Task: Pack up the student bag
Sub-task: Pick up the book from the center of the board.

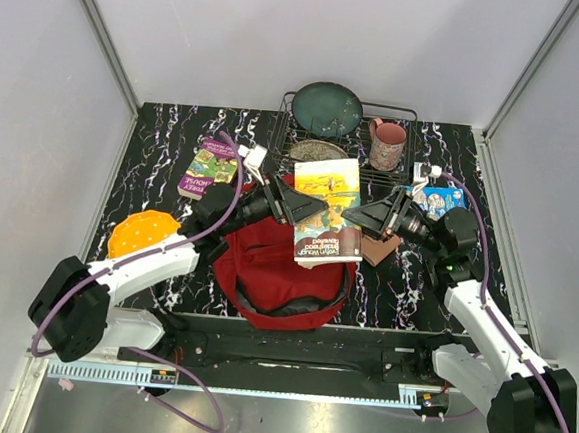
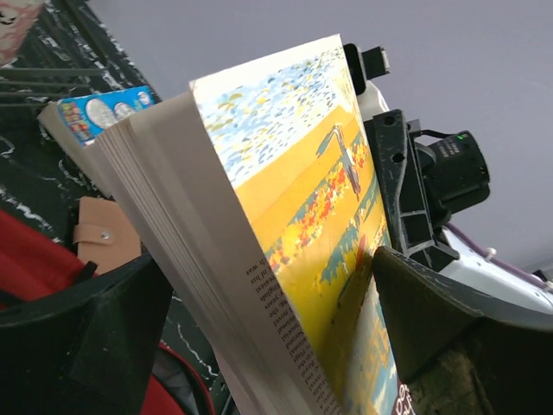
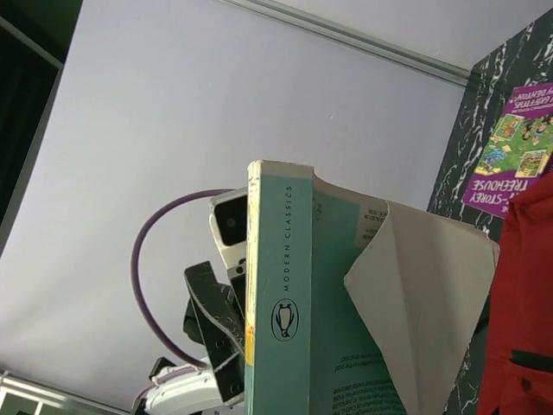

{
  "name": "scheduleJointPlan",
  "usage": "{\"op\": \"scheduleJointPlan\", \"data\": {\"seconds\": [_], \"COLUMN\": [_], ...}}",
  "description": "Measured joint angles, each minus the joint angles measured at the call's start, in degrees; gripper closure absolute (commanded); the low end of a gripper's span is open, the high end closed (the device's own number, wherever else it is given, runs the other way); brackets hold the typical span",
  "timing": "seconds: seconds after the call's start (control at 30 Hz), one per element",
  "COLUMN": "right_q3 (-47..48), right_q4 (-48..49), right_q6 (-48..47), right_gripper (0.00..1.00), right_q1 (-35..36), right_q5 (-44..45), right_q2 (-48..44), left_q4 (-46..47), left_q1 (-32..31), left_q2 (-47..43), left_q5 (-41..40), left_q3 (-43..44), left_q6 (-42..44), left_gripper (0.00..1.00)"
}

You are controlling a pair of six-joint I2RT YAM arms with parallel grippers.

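Note:
The student bag [image 1: 266, 265] is a red backpack lying open-side up at the table's near middle; its red fabric also fills the right edge of the right wrist view [image 3: 525, 285]. Above it hangs a thick paperback book [image 1: 328, 208] with a yellow cover [image 2: 294, 199] and a teal spine [image 3: 278, 320]. My right gripper [image 1: 368, 219] is shut on the book's right edge, its fingers hidden behind the book in its own view. My left gripper [image 1: 298, 205] is shut on the book's left edge, its fingers pressing both covers.
A wire dish rack [image 1: 406, 113] at the back holds a green plate [image 1: 327, 109] and a pink mug [image 1: 386, 144]. A purple book [image 1: 209, 167] and an orange disc [image 1: 143, 233] lie left. A blue-and-white book [image 1: 438, 198] and a brown wallet [image 1: 379, 249] lie right.

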Motion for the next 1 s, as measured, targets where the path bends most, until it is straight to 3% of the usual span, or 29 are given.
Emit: {"op": "scheduleJointPlan", "data": {"seconds": [0.03,0.1,0.2,0.3,0.33,0.43,0.47,0.53,0.57,0.67,0.7,1.0], "right_q3": [0.0,0.0,-0.2,-1.1,-1.4,-1.5,-1.5,-1.4,-1.1,-0.3,-0.1,3.9], "right_q4": [0.7,2.0,3.3,3.1,2.8,0.6,-0.7,-3.8,-5.6,-9.6,-10.3,-19.8], "right_q6": [0.3,0.9,1.3,1.2,0.9,-1.7,-2.6,-4.5,-5.4,-7.1,-7.6,-14.4], "right_gripper": [1.00,1.00,1.00,1.00,0.98,0.91,0.78,0.63,0.51,0.39,0.29,0.18], "right_q1": [0.0,0.1,0.1,0.0,0.0,0.1,0.2,0.4,0.6,0.9,0.9,2.7], "right_q5": [-0.3,-0.5,-0.9,-0.4,-0.3,0.0,0.1,0.2,0.3,0.7,1.0,3.9], "right_q2": [0.0,0.0,0.1,0.6,0.8,0.7,0.6,0.2,-0.1,-0.7,-0.8,-0.4], "left_q4": [1.3,3.9,6.6,9.1,8.7,5.0,3.1,-1.0,-2.6,-6.0,-6.8,-7.0], "left_q1": [0.0,0.1,0.2,0.3,0.2,0.1,0.0,-0.2,-0.4,-0.6,-0.6,-0.2], "left_q2": [0.3,1.1,2.0,1.9,1.6,0.5,-0.2,-1.9,-2.8,-4.8,-5.2,-3.6], "left_q5": [0.6,1.8,3.2,4.4,4.3,3.5,2.9,2.0,1.6,0.9,0.9,1.9], "left_q3": [-0.2,-0.3,-0.4,-0.4,-0.4,-0.4,-0.4,-0.4,-0.4,-0.4,-0.3,-0.2], "left_q6": [-0.6,-1.8,-3.6,-4.8,-4.6,-4.3,-3.7,-2.6,-2.1,-0.4,0.2,0.7], "left_gripper": [0.03,0.19,0.66,0.86,0.97,1.00,1.00,1.00,1.00,1.00,1.00,1.00]}}
